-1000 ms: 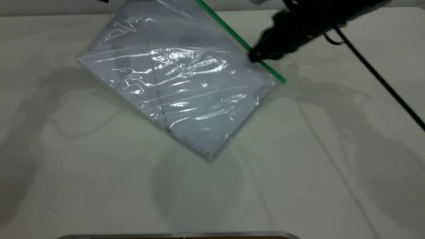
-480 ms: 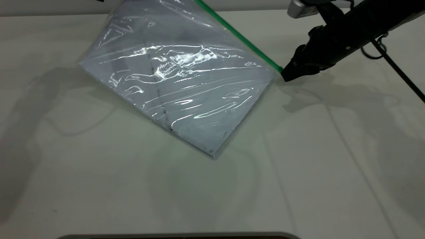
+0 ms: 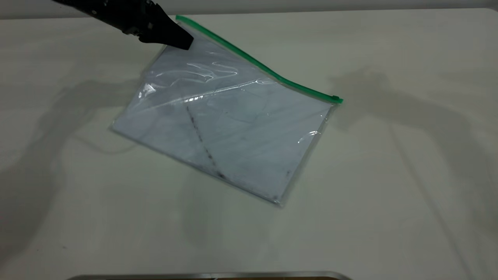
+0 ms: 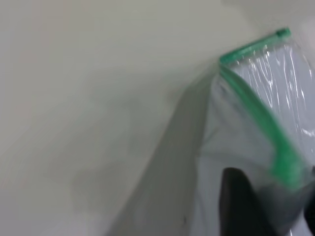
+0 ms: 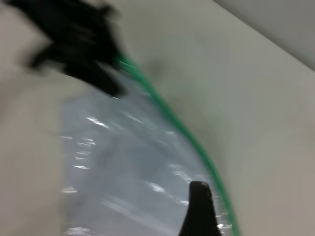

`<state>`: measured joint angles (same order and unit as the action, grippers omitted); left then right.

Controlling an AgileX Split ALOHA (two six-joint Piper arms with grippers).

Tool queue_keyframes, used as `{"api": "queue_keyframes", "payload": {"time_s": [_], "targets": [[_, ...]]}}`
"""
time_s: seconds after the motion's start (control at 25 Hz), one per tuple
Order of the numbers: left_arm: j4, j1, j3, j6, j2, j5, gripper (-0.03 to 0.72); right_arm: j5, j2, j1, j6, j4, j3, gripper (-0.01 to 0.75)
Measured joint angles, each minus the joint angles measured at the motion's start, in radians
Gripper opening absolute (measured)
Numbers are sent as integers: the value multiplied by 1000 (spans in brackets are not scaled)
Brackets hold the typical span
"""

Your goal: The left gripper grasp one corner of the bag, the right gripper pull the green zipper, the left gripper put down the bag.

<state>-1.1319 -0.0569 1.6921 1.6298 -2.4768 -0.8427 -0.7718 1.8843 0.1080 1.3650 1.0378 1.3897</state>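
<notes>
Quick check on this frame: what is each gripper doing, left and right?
Left gripper: at the corner of the bag; whether it is clamping cannot be told.
Right gripper: over the bag beside the green zipper; jaws cannot be told.

The left gripper [image 3: 186, 42] is entering the exterior view from eleven o'clock, its arm running off the top edge; its tips are covering the corner of the bag [image 3: 179, 27], so whether they are clamping it cannot be told. In the left wrist view two dark fingers are showing, one cut at the lower edge, the other at the right edge. The right gripper is lying outside the exterior view; its wrist view is showing a single fingertip [image 5: 199, 209], while the left gripper [image 5: 110, 88] is smearing into blur.
</notes>
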Motion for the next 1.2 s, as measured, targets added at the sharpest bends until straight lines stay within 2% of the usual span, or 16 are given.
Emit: {"api": "queue_keyframes", "payload": {"time_s": [0.12,0.2,0.32,0.48,0.6,0.72,0.84,0.96,1.08,1.2], "targets": [[70,11,0,-156,87,-11,542,-149,-168,0,-159,-115,0,585],[130,20,0,-270,172,-41,571,-260,-272,1,-266,-182,0,557],[316,24,0,-440,325,-95,579,-409,-395,1,-413,-260,0,534],[566,24,0,-773,531,-191,569,-456,-539,2,-648,-399,-1,530],[717,24,0,-1004,665,-317,546,-463,-647,2,-883,-584,-3,529],[823,24,-2,-1163,781,-326,521,-463,-767,2,-1074,-764,-58,529],[904,24,-34,-1289,884,-326,510,-463,-890,2,-1158,-876,-181,529],[931,24,-92,-1351,983,-326,509,-463,-994,2,-1207,-919,-371,529],[923,24,-210,-1381,1083,-326,509,-463,-1084,2,-1255,-928,-575,529],[912,24,-402,-1390,1177,-326,509,-463,-1172,2,-1305,-938,-764,529]]}}
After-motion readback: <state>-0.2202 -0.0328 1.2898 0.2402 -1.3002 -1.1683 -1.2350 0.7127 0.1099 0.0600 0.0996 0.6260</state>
